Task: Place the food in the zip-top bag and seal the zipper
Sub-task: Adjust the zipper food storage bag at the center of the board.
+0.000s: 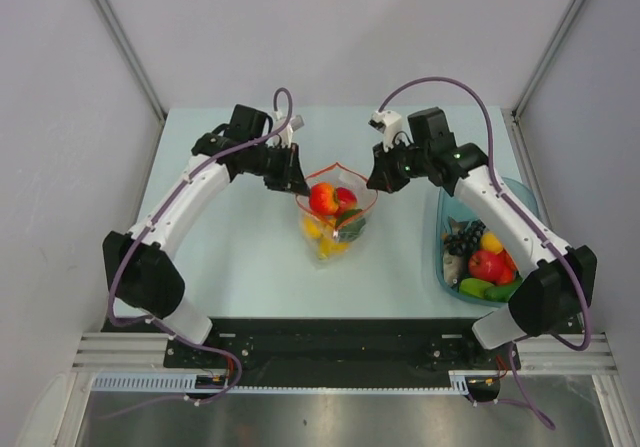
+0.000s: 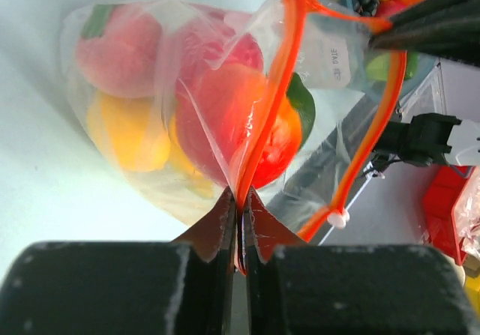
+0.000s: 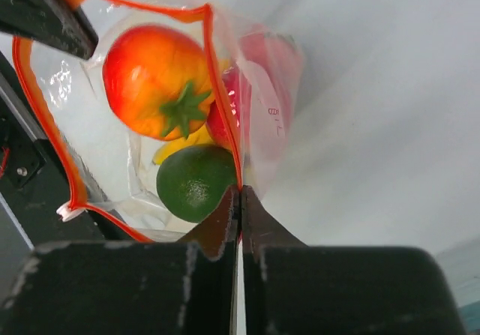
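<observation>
Top external, frame centre: zip-top bag (image 1: 308,210), filled; left claw (image 1: 297,185) and right claw (image 1: 378,180) each clamped on opposite zipper (image 2: 271,99) sides. Advisable: draw ends apart before sealing.

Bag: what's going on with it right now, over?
Shut on zipper: left gripper one side, right gripper the other. Bag open, food inside. More in tub; nothing blocking.
</observation>
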Action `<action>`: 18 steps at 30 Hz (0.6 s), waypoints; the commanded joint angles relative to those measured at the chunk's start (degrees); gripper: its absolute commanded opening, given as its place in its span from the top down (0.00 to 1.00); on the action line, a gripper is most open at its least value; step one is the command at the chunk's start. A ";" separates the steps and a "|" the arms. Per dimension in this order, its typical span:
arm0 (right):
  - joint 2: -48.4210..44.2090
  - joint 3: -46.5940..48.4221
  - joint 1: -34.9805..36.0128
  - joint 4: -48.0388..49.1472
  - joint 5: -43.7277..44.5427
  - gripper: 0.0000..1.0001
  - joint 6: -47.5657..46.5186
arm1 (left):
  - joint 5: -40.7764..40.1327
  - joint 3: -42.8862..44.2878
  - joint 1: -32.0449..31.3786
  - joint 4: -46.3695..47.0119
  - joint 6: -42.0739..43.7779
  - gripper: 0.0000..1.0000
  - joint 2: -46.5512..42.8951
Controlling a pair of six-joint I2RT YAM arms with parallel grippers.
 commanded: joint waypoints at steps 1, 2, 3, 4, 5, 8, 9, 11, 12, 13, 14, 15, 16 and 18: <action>1.15 13.56 0.78 -5.68 -1.83 1.00 -0.90 | 0.11 1.47 -0.41 -3.70 2.62 0.91 -5.65; 2.38 17.69 1.05 -7.89 -2.63 1.00 -2.03 | 0.29 2.70 -0.50 -5.02 3.41 0.91 -6.27; 3.61 20.86 1.14 -9.91 -3.25 1.00 -2.48 | 0.64 3.14 -0.93 -7.55 4.99 0.91 -7.23; 6.15 25.07 1.40 -12.72 -4.47 1.00 -3.18 | 1.77 3.41 -1.20 -8.71 5.70 0.91 -7.50; 7.22 25.98 1.40 -13.70 -5.18 1.00 -5.10 | 2.13 3.50 -1.55 -9.94 6.31 0.91 -7.68; 11.60 25.46 2.62 -14.24 -7.55 1.00 -8.01 | 1.70 2.37 -4.18 -12.50 8.51 0.91 -7.85; 13.10 25.64 3.15 -14.68 -8.86 1.00 -10.37 | 1.44 1.58 -5.50 -11.28 8.34 0.89 -8.03; 17.57 26.51 4.30 -15.47 -10.71 1.00 -12.05 | 1.61 -0.88 -6.38 -9.08 7.12 0.88 -8.82; 18.99 27.13 4.39 -15.91 -13.68 1.00 -13.37 | 1.78 -1.42 -6.82 -6.81 5.98 0.88 -9.08; 20.57 27.57 4.39 -16.52 -15.28 1.00 -14.08 | 1.70 -1.94 -6.83 -5.74 5.53 0.88 -9.52; 22.76 28.44 4.39 -16.61 -16.42 1.00 -14.61 | 1.52 -2.64 -6.83 -4.69 5.27 0.85 -9.78; 23.74 28.63 4.30 -16.61 -18.35 1.00 -16.18 | 1.35 -2.91 -6.91 -2.68 5.44 0.83 -10.14; 24.45 28.80 4.22 -16.79 -19.15 1.00 -16.98 | 1.26 -3.18 -6.83 -1.70 5.79 0.81 -10.57; 25.94 29.68 3.60 -16.62 -21.08 1.00 -17.86 | 1.00 -4.23 -6.39 1.36 7.80 0.66 -13.21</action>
